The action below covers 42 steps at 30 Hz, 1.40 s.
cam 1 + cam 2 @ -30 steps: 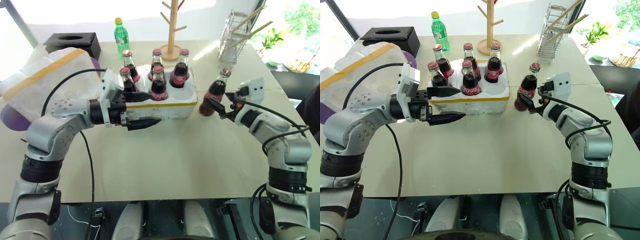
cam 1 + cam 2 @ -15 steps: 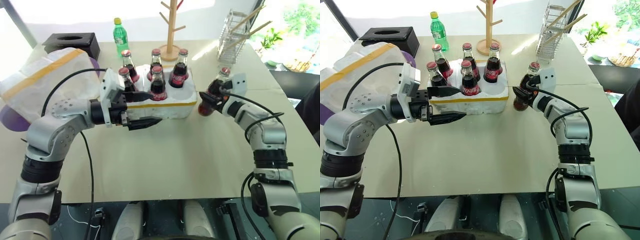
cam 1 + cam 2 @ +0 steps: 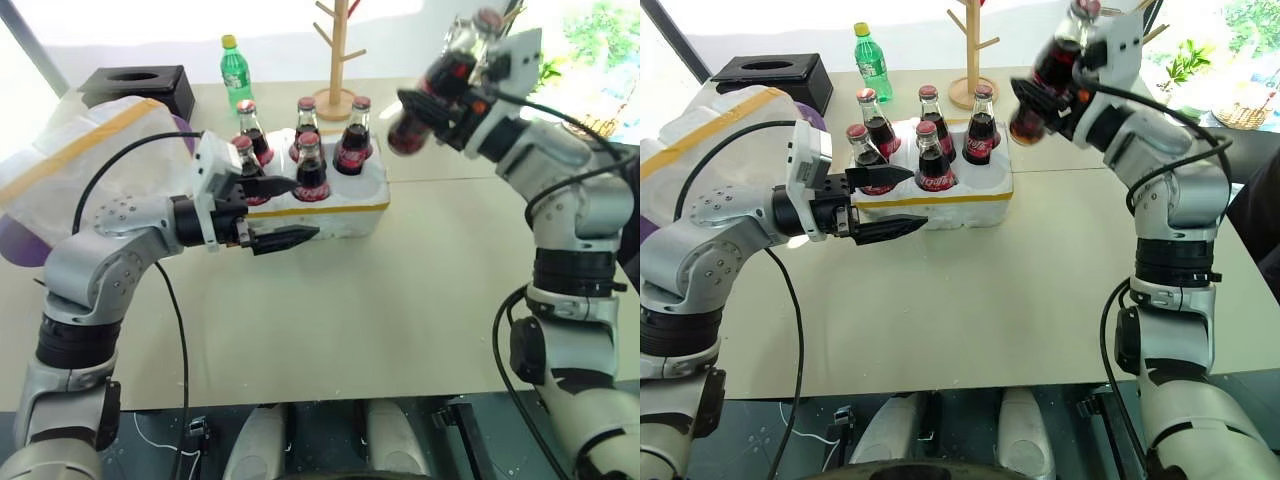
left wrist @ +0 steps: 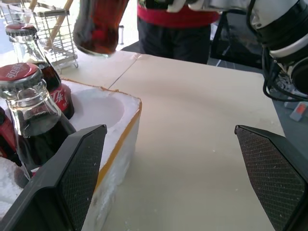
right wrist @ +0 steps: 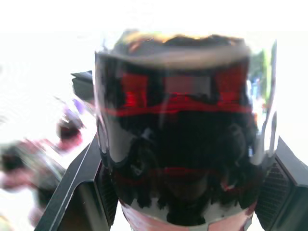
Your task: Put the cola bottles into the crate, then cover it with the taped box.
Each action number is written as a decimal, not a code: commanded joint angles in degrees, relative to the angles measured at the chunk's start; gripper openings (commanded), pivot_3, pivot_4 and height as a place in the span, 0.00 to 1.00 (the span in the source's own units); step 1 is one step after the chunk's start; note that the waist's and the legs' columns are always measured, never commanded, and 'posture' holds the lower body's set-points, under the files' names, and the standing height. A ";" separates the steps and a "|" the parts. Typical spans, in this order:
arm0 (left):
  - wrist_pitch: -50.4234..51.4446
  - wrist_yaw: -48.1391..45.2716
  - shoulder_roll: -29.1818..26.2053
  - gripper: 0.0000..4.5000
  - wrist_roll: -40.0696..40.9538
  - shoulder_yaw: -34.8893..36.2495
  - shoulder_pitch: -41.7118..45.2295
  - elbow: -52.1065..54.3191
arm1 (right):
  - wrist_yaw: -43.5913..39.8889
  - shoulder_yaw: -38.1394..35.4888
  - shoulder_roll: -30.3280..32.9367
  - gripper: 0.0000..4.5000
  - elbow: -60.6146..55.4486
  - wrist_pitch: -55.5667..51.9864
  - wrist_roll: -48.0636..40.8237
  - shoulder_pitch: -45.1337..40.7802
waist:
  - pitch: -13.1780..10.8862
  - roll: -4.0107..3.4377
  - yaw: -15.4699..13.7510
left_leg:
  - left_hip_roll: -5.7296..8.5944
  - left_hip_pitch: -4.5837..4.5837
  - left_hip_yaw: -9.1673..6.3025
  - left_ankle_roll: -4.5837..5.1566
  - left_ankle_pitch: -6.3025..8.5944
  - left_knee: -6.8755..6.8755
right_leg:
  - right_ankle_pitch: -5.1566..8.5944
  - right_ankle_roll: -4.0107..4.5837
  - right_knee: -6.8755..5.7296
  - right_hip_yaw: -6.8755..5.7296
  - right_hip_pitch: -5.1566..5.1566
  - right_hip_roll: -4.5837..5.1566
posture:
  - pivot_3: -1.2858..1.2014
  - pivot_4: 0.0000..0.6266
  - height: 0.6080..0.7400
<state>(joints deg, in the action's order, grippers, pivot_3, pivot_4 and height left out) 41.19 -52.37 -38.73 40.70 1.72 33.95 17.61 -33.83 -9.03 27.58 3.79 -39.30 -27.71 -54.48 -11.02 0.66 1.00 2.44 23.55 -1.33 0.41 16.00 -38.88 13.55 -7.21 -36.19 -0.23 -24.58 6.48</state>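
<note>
A cola bottle (image 3: pixel 432 92) is held tilted in the closed right pincer (image 3: pixel 445 100), raised to the right of the crate's (image 3: pixel 980 198) empty hole, where the rim could be struck; the left pincer (image 3: pixel 290 212) is spread wide beside the crate.

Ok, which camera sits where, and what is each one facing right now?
Head stereo pair: forward and down over the table, both arms in frame; crate, taped box.
Left wrist: along the open left gripper at the crate's empty hole, the lifted cola bottle above.
Right wrist: along the right gripper, shut on that bottle.
Shared: all views show the lifted bottle.
</note>
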 commanded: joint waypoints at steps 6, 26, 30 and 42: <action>-0.77 0.87 -0.80 1.00 0.51 3.02 -0.08 1.96 | -1.41 10.14 -2.23 0.62 3.38 3.88 7.13 0.94 | 0.00 0.00 -0.40 | 0.10 0.02 -0.02 -0.14 -0.08 -0.04 | 0.00 0.00 -0.01 0.00 0.01 0.07 | 0.52 0.24 1.00; 4.03 1.33 -9.99 1.00 5.53 13.56 -6.11 5.99 | -12.55 4.82 6.26 1.00 -3.49 -4.54 1.87 7.05 | 0.01 0.04 -0.45 | 0.14 0.06 -0.10 -0.15 -0.08 -0.07 | 0.00 0.00 -0.02 0.00 0.02 0.11 | 0.52 0.24 1.00; 7.71 0.71 -16.25 1.00 9.18 22.74 -10.81 8.20 | -17.99 -1.64 14.84 1.00 -10.75 -10.38 -5.36 9.83 | 0.01 0.03 -0.20 | 0.16 0.10 -0.10 0.18 0.12 -0.04 | 0.00 0.00 0.05 -0.01 -0.01 0.14 | 0.52 0.24 1.00; -1.58 -22.42 -36.13 1.00 -8.35 46.14 -38.40 -14.03 | -28.71 -7.51 23.61 1.00 -20.71 -15.60 -21.49 13.56 | 0.00 -0.05 -0.05 | -0.15 -0.11 0.20 0.29 0.18 0.01 | 0.04 0.04 0.09 -0.01 0.05 0.01 | 0.52 0.24 1.00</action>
<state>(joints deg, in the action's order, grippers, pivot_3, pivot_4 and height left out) 44.59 -70.91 -72.77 37.78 44.74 -3.77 10.49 -60.99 -14.56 50.90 -14.24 -54.72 -45.62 -40.75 -11.02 0.61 0.94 2.29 23.44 -1.11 0.69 16.18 -38.86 13.59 -7.15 -36.11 -0.25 -24.53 6.48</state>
